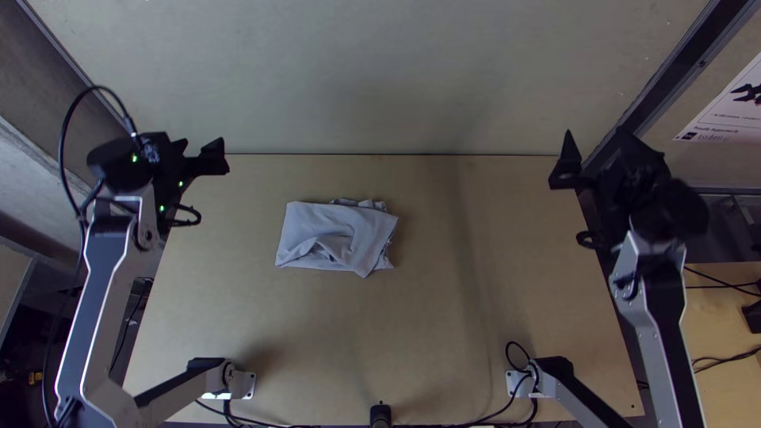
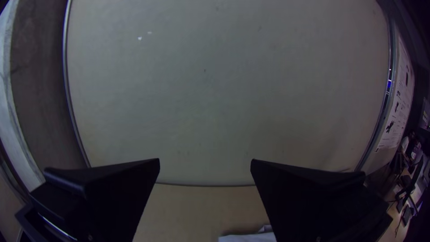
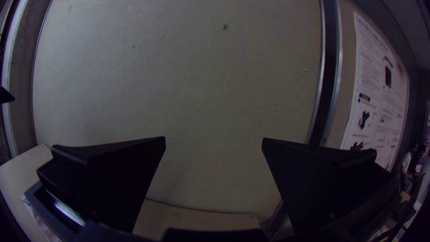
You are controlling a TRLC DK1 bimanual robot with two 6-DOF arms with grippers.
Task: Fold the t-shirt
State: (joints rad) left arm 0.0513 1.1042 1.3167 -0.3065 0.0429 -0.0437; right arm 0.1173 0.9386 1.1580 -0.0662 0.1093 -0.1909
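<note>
The light grey t-shirt [image 1: 333, 236] lies as a small, roughly rectangular folded bundle left of the table's middle, its top layer creased and its right and upper edges uneven. My left gripper [image 1: 208, 158] is above the table's far left corner, apart from the cloth. In the left wrist view my left gripper [image 2: 205, 162] is open with nothing between its fingers; a bit of the t-shirt [image 2: 248, 236] shows at the bottom edge. Over the far right corner is my right gripper [image 1: 567, 162]. The right wrist view has my right gripper [image 3: 214, 140] open and holding nothing.
Bare wood of the table [image 1: 491, 261] surrounds the cloth. Two silver brackets with black cables [image 1: 277, 425] stand at the near edge, with a small black post [image 1: 380, 415] between them. A pale wall [image 1: 380, 79] rises behind the far edge, and a printed sheet [image 1: 733, 107] hangs at the right.
</note>
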